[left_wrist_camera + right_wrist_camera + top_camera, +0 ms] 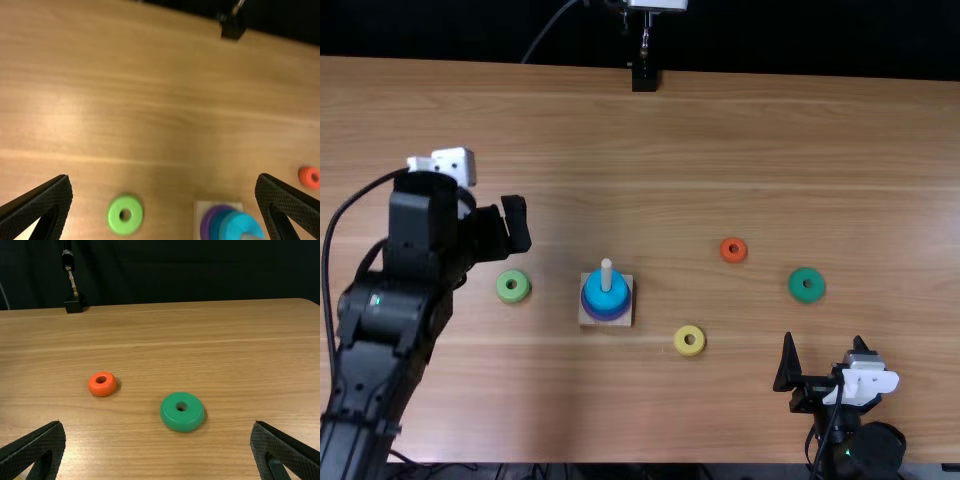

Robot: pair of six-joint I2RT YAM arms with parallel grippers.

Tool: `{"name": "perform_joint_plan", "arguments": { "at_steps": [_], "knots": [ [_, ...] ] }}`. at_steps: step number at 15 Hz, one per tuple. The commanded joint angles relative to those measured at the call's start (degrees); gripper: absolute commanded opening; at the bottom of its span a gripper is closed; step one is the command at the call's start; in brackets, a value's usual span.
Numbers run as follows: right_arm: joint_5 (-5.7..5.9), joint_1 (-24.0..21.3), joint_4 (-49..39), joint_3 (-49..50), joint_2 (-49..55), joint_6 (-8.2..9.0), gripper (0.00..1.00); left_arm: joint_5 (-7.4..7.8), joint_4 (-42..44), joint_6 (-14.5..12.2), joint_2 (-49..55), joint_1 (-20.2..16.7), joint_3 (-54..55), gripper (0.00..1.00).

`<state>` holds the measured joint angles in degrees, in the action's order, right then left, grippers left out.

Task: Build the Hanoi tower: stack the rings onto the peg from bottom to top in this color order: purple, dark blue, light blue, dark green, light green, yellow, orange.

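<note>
Purple ring (pixel 206 226), dark blue ring (pixel 215 226) and light blue ring (pixel 236 227) circled the peg (pixel 606 272) nearer the table's (pixel 620 420) near edge; light green ring (pixel 504 290) lay toward its left edge, yellow ring (pixel 680 346), orange ring (pixel 725 252) and dark green ring (pixel 797 289) rightward. Left gripper (pixel 510 226) and right gripper (pixel 824 350) had fingers apart.

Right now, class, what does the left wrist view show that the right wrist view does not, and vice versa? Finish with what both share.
Left wrist view: the light green ring; the pale base with the purple ring, dark blue ring and light blue ring stacked around its peg; and the left claw, open.

Right wrist view: the dark green ring; a sliver of yellow, probably the yellow ring; and the right claw, open.

Both: the orange ring, the tabletop and a black block at its far edge.
</note>
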<state>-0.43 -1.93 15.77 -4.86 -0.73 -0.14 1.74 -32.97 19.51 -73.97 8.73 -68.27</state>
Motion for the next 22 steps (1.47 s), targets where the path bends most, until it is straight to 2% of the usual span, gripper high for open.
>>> {"name": "perform_joint_plan", "arguments": {
  "at_steps": [1,5,8,15,17,21,22],
  "knots": [
    [0.0,-0.6,3.9,4.0,0.7,-0.17,1.0,0.06,5.3,-0.7,6.0,-1.3,7.1,1.0],
    [0.0,-0.6,3.9,4.0,0.7,-0.17,1.0,0.16,25.4,-0.7,21.0,-5.9,27.7,1.0],
    [0.11,-0.6,4.0,4.0,0.7,-0.17,1.0,-0.47,35.6,-0.8,33.3,-6.4,41.3,1.0],
    [0.0,-0.6,4.0,4.0,0.7,-0.17,1.0,-0.79,36.3,-0.8,56.1,-6.0,59.0,1.0],
    [0.11,-0.6,3.9,4.0,0.7,-0.17,1.0,-1.95,36.1,-0.8,60.5,-6.2,61.7,1.0],
    [0.0,-0.6,3.9,4.0,0.7,-0.17,1.0,-1.21,35.9,-0.9,65.9,-5.9,66.3,1.0],
    [0.0,-0.6,3.9,4.0,0.7,-0.17,1.0,-1.1,35.3,-2.6,66.5,-6.1,67.0,1.0]
  ]
}}
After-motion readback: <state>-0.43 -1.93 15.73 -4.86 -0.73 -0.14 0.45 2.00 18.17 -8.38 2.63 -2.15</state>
